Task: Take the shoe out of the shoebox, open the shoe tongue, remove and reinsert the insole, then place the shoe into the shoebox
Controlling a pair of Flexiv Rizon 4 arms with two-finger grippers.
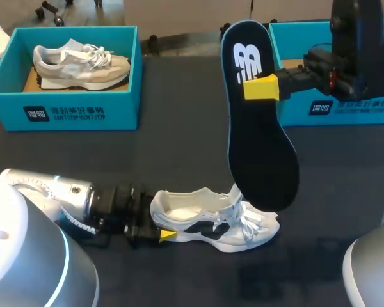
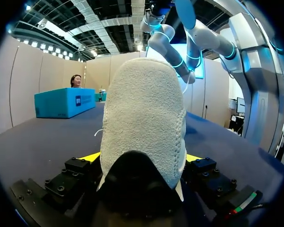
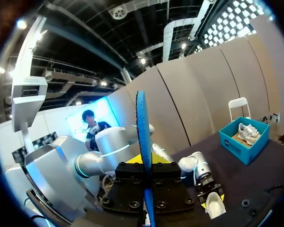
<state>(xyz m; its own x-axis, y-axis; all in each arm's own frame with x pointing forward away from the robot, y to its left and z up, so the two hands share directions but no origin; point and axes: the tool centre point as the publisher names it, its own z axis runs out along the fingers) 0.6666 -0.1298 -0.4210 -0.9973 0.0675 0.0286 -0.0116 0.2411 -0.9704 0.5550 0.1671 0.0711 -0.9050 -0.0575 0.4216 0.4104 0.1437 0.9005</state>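
Down near the table's (image 1: 179, 153) front, the left claw (image 1: 160, 220) clamps the white shoe's (image 1: 211, 220) heel; the right claw (image 1: 256, 87) pinches the black insole (image 1: 262, 153) upright above its laces.

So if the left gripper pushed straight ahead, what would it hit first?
The shoe: the left gripper holds its heel, so the shoe fills its way. The insole hangs high above the shoe, out of the gripper's way.

Right arm (image 1: 358, 45) partly hides right shoebox (image 1: 345, 110); insole (image 1: 259, 147) overlaps shoe (image 1: 198, 220)
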